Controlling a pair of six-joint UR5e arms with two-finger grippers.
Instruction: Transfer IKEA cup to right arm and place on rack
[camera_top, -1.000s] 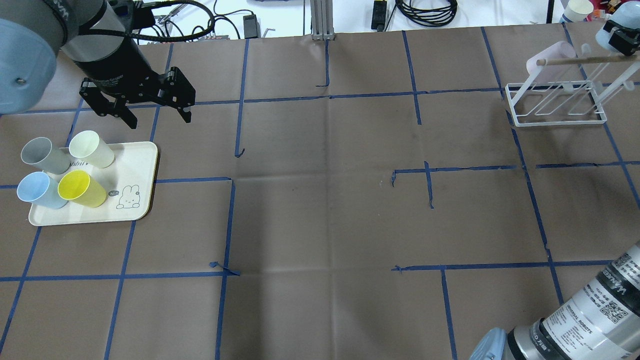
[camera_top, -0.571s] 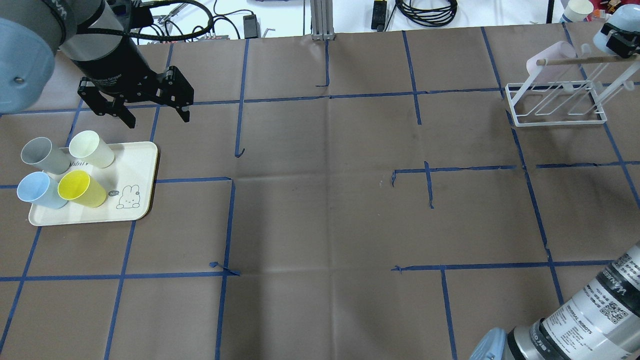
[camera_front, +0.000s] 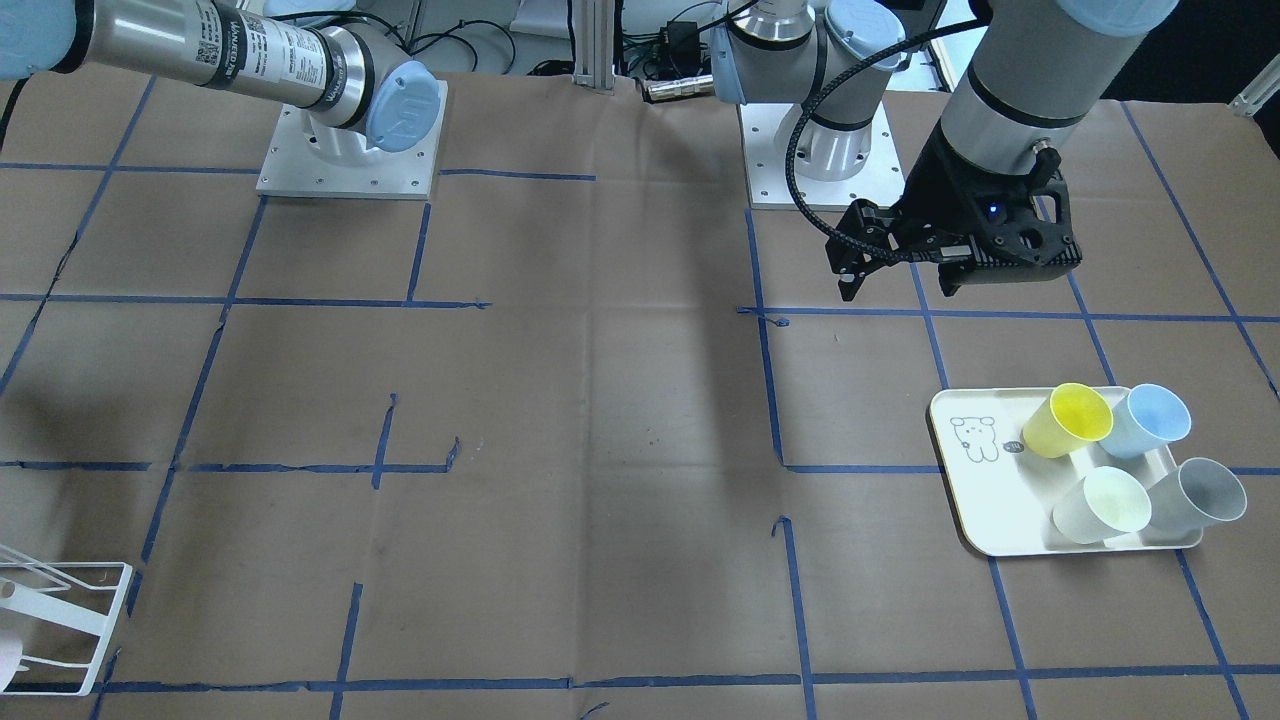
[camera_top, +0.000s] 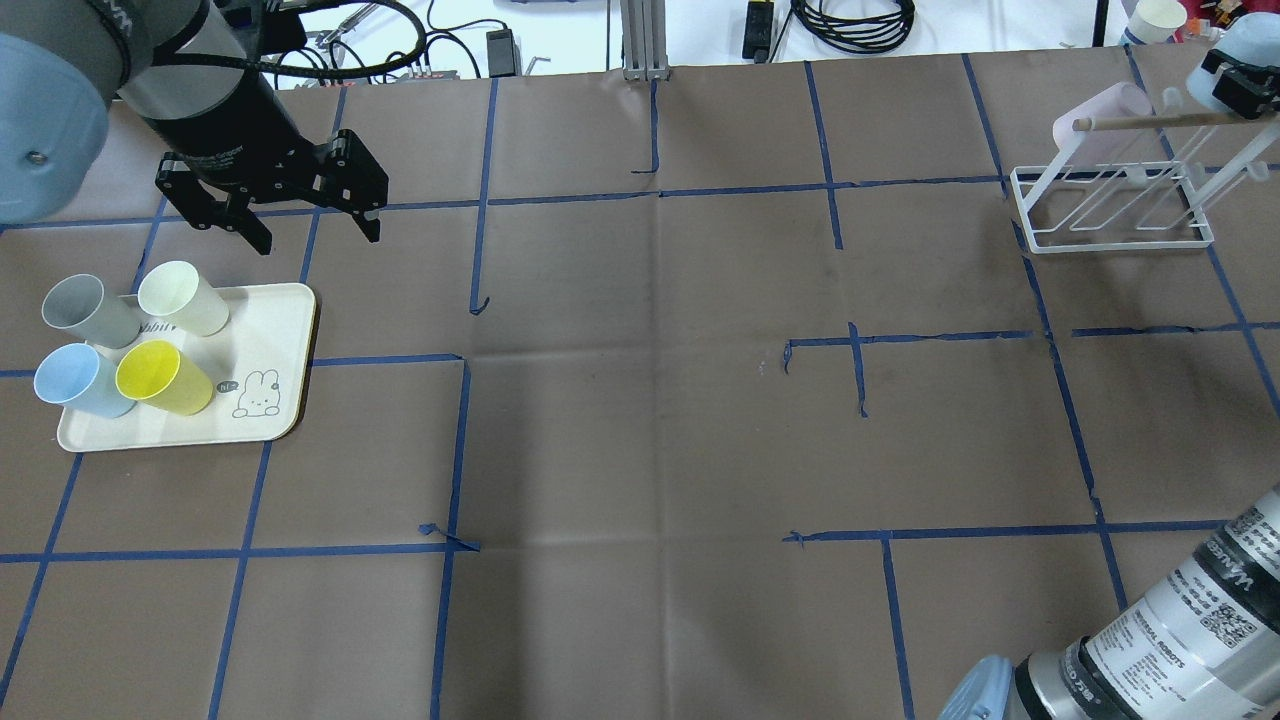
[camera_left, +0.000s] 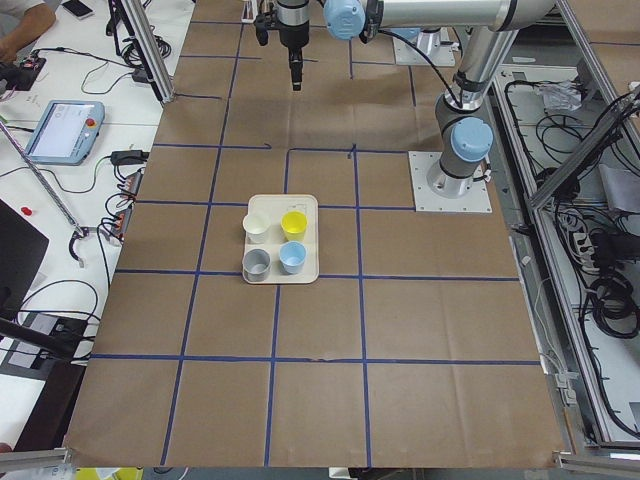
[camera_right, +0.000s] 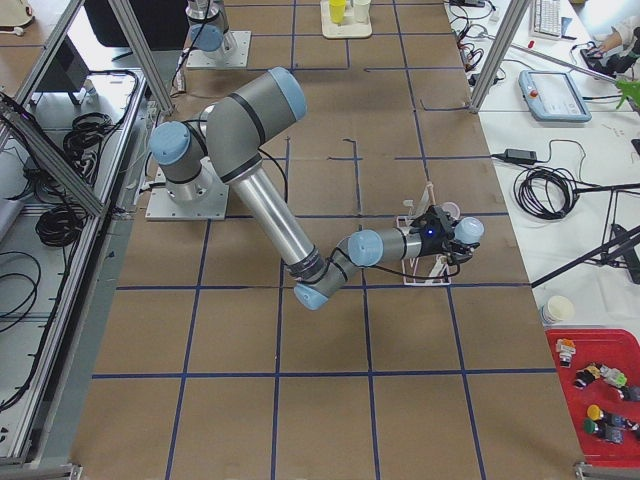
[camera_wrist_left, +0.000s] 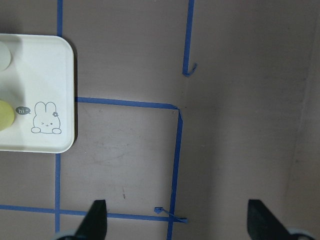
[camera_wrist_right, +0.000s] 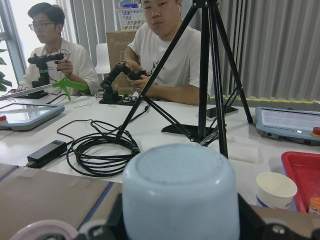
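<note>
My right gripper (camera_top: 1236, 85) is clamped on the pale blue cup (camera_wrist_right: 178, 192), held just beside the upper rods of the white rack (camera_top: 1122, 244). My left gripper (camera_top: 320, 243) hovers with fingers apart above the table, near the tray (camera_top: 285, 330) holding four cups (camera_top: 165, 377).

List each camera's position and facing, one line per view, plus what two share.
Front-facing: across the table, facing the robot; both bases, left gripper, tray.
Overhead: behind the robot, looking down; left gripper, rack.
Exterior left: table's end, looking along it; left arm.
Exterior right: opposite end; right arm at rack.
Left wrist: straight down; fingertips, tray corner.
Right wrist: outward at people; right gripper around pale blue cup.
Shared: tray, in front-facing and overhead.
</note>
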